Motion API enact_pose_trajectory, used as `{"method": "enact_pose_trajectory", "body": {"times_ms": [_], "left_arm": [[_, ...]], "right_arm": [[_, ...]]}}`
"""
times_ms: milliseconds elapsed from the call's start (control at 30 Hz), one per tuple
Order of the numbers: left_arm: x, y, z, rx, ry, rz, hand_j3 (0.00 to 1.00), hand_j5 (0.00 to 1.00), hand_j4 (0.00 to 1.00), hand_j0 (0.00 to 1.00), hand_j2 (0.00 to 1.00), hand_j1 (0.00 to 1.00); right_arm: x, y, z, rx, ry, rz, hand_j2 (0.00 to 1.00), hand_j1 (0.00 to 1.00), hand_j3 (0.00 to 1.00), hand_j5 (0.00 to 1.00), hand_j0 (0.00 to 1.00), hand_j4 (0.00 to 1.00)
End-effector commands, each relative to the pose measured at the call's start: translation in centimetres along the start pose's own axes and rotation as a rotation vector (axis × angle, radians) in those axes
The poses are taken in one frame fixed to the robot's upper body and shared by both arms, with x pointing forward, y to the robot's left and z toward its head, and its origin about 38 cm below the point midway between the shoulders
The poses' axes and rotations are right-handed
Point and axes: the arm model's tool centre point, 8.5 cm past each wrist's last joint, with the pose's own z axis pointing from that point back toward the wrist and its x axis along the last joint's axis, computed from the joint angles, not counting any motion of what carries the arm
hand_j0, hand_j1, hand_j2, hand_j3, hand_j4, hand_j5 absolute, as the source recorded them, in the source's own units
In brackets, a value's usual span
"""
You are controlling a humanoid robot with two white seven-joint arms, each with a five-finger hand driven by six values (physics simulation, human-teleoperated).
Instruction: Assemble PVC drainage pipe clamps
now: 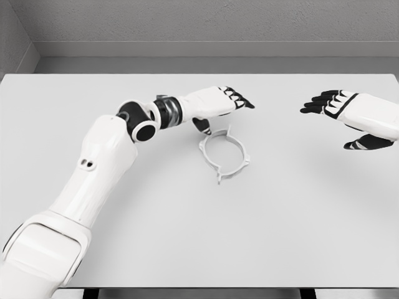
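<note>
Left hand [215, 101] hovers open just above the clamp [223, 153], by the ring's far left rim, right hand [349, 115] open too.

A broad white table [299, 218] fills most of the head view, its matte top evenly lit and marked only by faint, soft shadows. Its far edge runs straight across the upper part of the picture; its near edge lies along the bottom, where two dark supports [90, 293] show beneath it, one toward each side. Behind the table, a grey floor strip [218, 65] meets a rough-textured grey back wall [218, 22] above a pale baseboard [218, 49]. A second grey wall [11, 43] closes the corner at the left. The light is diffuse and flat.
</note>
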Motion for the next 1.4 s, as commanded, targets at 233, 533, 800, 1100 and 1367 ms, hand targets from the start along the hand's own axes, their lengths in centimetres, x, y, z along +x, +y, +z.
{"method": "enact_pose_trajectory", "body": {"times_ms": [233, 533, 800, 1100, 1367], "left_arm": [[1.7, -0.6, -0.7, -0.03, -0.048, -0.042, 1.0, 1.0, 1.0, 1.0, 1.0, 1.0], [1.1, -2.1, 0.0, -0.077, -0.045, -0.062, 1.0, 1.0, 1.0, 1.0, 1.0, 1.0], [0.2, -3.4, 1.7, -0.091, -0.026, -0.067, 1.0, 1.0, 1.0, 1.0, 1.0, 1.0], [0.0, -2.9, 2.6, -0.081, -0.019, -0.096, 1.0, 1.0, 1.0, 1.0, 1.0, 1.0], [0.7, 0.3, 3.6, -0.001, -0.036, -0.163, 1.0, 1.0, 1.0, 1.0, 1.0, 1.0]], "right_arm": [[0.1, -0.1, 0.0, -0.004, -0.003, -0.002, 1.0, 1.0, 1.0, 1.0, 1.0, 1.0], [0.0, -0.2, 0.0, -0.004, 0.019, -0.003, 1.0, 1.0, 1.0, 1.0, 1.0, 1.0], [1.0, -0.9, -0.1, -0.02, 0.0, -0.011, 1.0, 1.0, 1.0, 1.0, 1.0, 1.0], [1.3, -1.1, 0.1, -0.017, -0.001, -0.006, 1.0, 1.0, 1.0, 1.0, 1.0, 1.0], [1.3, -1.1, 0.1, -0.015, -0.003, -0.006, 1.0, 1.0, 1.0, 1.0, 1.0, 1.0]]}}
